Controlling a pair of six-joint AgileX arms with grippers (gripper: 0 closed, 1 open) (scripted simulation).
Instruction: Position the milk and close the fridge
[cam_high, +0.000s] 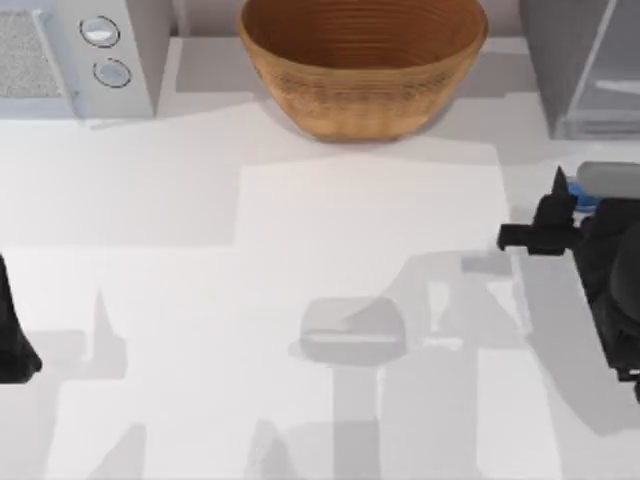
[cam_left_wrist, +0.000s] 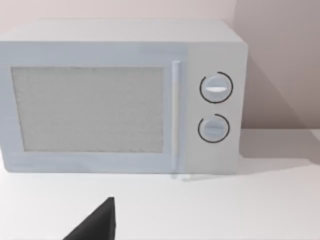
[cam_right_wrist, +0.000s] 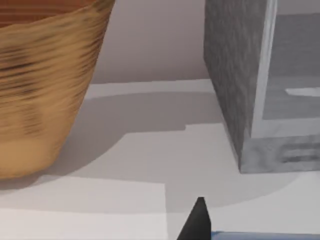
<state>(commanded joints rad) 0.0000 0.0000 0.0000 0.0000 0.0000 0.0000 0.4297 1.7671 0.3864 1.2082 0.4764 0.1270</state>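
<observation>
Blue-topped milk (cam_high: 583, 190) sits at the tabletop's (cam_high: 300, 250) right edge, near the fridge (cam_high: 585, 60). The right claw (cam_high: 556, 212) is at it; I cannot tell its grip. The left arm (cam_high: 12, 330) waits left.

Bystanders on our white counter (cam_high: 300, 220)
We see a woven basket (cam_high: 362, 60) at twelve o'clock, a white microwave (cam_high: 70, 50) at ten o'clock.

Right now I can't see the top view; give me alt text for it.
The right hand is at the table's right edge by the milk, in front of the fridge. A basket is rear centre, a microwave rear left; the left arm is parked at the left edge.
</observation>
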